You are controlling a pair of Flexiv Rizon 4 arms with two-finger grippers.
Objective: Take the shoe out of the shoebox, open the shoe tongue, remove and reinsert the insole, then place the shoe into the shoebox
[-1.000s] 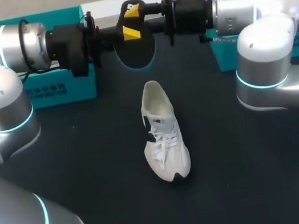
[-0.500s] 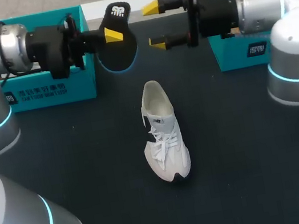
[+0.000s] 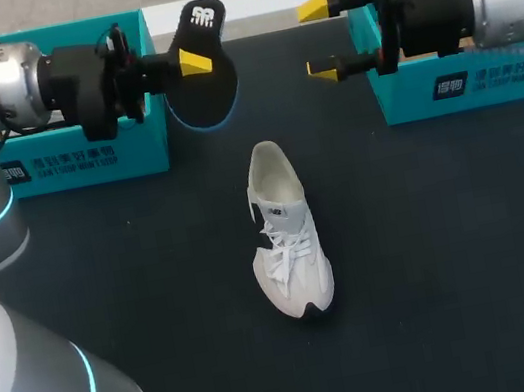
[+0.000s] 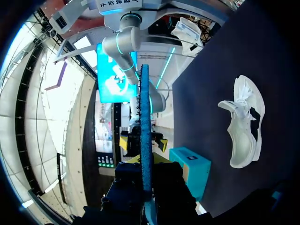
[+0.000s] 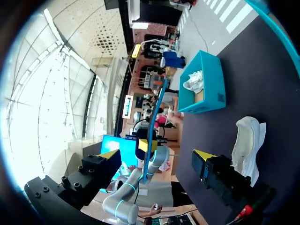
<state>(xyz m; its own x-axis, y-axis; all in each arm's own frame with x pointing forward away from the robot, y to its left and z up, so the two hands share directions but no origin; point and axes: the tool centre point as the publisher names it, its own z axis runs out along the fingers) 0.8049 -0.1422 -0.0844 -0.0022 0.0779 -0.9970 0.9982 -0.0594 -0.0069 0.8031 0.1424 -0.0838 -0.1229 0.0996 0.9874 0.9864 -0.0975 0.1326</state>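
A white lace-up shoe (image 3: 287,232) lies on the dark table's middle, heel end toward the far side. Above the far edge my left gripper (image 3: 190,63) is shut on a black insole (image 3: 206,89) with a blue rim. In the left wrist view the insole (image 4: 145,136) stands edge-on between the fingers, with the shoe (image 4: 243,122) off to one side. My right gripper (image 3: 320,39) hangs open and holds nothing, a short way right of the insole. From the right wrist its gripper (image 5: 157,154) gapes wide, the insole (image 5: 153,126) ahead of it and the shoe (image 5: 246,140) beside it.
A teal shoebox (image 3: 82,152) stands at the far left under my left arm, and a second one (image 3: 456,86) at the far right under my right arm. The left box (image 5: 204,84) holds white contents.
My right gripper opened, let go of the insole and drew back to the right. My left arm pulled back leftward with the insole in its grip. The shoe stayed put.
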